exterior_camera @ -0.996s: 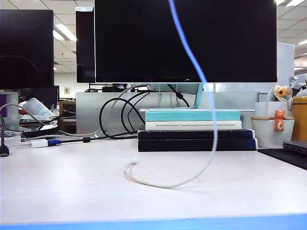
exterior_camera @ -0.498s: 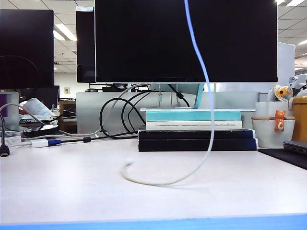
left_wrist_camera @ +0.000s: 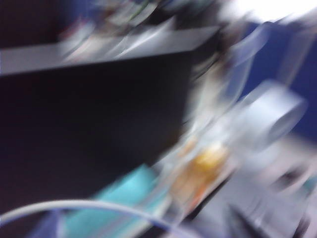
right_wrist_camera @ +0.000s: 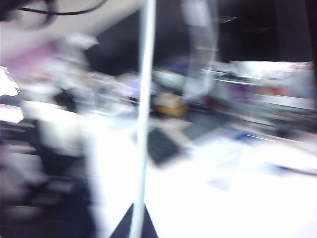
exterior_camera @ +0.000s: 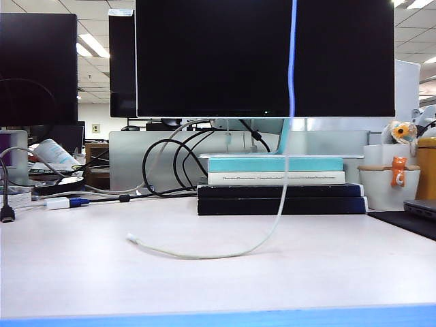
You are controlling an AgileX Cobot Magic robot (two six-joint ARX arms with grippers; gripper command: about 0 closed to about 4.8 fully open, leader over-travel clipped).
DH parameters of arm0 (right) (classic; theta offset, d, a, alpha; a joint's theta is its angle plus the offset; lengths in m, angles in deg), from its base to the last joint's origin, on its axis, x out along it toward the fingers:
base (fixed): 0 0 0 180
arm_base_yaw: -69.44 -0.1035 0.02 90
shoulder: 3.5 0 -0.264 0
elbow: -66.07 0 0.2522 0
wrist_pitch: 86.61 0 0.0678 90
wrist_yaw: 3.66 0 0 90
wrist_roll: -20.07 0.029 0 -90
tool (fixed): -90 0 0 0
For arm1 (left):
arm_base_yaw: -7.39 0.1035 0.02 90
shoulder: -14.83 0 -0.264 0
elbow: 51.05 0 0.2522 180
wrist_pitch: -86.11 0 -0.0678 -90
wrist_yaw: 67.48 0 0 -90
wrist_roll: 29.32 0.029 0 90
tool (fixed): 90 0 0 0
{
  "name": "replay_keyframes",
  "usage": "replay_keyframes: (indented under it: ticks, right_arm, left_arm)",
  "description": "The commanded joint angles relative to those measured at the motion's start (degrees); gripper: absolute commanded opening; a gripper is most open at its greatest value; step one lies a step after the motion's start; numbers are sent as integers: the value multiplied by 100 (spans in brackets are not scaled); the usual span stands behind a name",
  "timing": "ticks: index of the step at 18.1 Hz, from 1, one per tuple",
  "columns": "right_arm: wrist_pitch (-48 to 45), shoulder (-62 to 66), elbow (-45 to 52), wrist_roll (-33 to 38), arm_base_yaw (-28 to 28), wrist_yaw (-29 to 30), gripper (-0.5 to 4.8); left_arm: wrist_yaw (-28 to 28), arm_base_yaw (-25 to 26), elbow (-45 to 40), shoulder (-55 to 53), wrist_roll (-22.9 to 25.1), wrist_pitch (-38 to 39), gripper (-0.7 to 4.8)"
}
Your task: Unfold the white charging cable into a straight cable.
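Observation:
The white charging cable [exterior_camera: 283,184] hangs almost straight down from above the exterior view's top edge. It then curves left along the desk to its free plug [exterior_camera: 129,237]. Neither gripper shows in the exterior view. In the right wrist view the cable [right_wrist_camera: 143,124] runs as a taut line into my right gripper [right_wrist_camera: 136,225]. Its two dark fingertips are pinched together on the cable. The left wrist view is heavily motion-blurred. There the cable [left_wrist_camera: 99,204] arcs across the frame, and my left gripper's fingers do not show.
A stack of books [exterior_camera: 276,184] stands behind the cable under a large dark monitor [exterior_camera: 266,58]. Black cables [exterior_camera: 170,163] loop at the back. A white adapter with a blue plug [exterior_camera: 58,202] lies at the left. A white cup [exterior_camera: 385,184] and a dark pad [exterior_camera: 409,221] sit at the right.
The hanging part of the cable has shifted right and straightened. The free plug has slid left along the desk, and the loop on the desk has opened out.

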Motion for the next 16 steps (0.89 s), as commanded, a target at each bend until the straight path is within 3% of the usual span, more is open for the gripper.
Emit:
replay_keyframes:
  ticks: [1,2,5,8,10,12,13,14,15,16]
  right_arm:
    - [3073,-76,-1027,-2118,114,-1167,8]
    - [3991,-76,-1526,-2857,181,-1794,8]
    - [4172,-46,-1956,-2579,120,-1502,8]
    - [4706,155,-1998,-2570,35,-1714,14]
    - [5233,369,-1996,-2780,-15,-2544,105]
    - [5523,546,-1991,-3062,-15,-3088,129]
    - [5525,568,-1991,-3062,-15,-3394,216]
    - [5545,566,-1991,-3086,-15,-4266,420]
    - [5617,566,-1991,-3257,-15,-4815,469]
    - [5678,568,-1991,-3342,-15,-5119,473]
  left_arm:
    - [544,271,31,157,748,608,479]
    - [745,269,31,197,911,612,479]
    - [846,295,31,295,1132,581,479]
    - [811,295,28,323,1298,964,479]
    - [809,295,28,332,1397,1152,479]
    - [809,295,28,339,1445,1180,479]
    - [809,295,28,339,1445,1202,479]
    - [811,295,28,339,1447,1281,479]
    - [807,295,28,339,1451,1366,479]
    - [811,295,28,339,1453,1421,479]
